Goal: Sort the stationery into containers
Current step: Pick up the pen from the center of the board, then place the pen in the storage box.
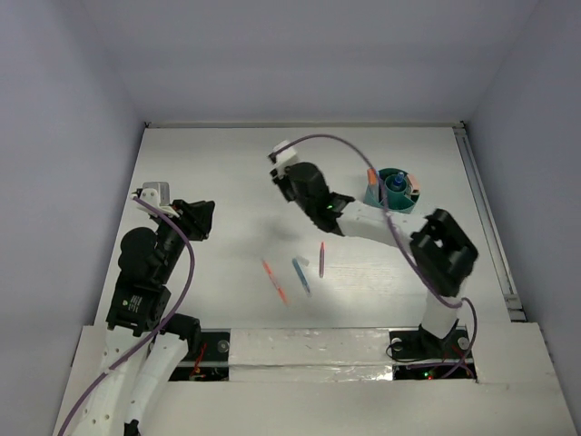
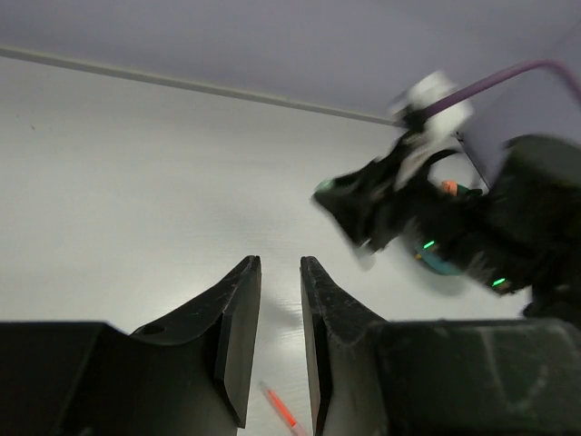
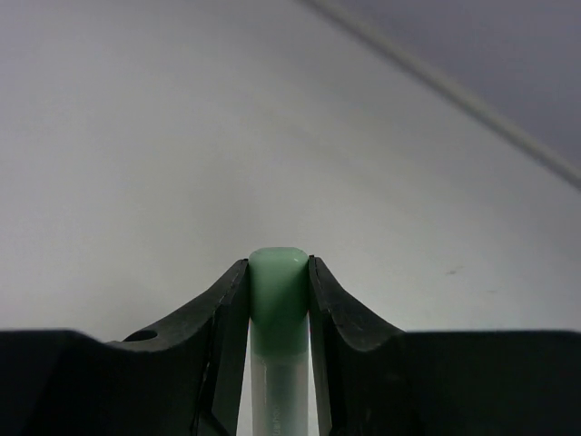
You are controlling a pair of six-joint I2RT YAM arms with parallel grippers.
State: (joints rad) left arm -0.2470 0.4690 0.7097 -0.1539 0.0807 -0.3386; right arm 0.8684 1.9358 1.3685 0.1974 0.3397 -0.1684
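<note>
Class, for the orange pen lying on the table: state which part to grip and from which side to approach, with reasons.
Probably mid-shaft, from above, jaws across its thin width. The orange pen lies flat and slanted on the table, so only its top and long sides are reachable; the blue pen lies apart, leaving room for a finger.
</note>
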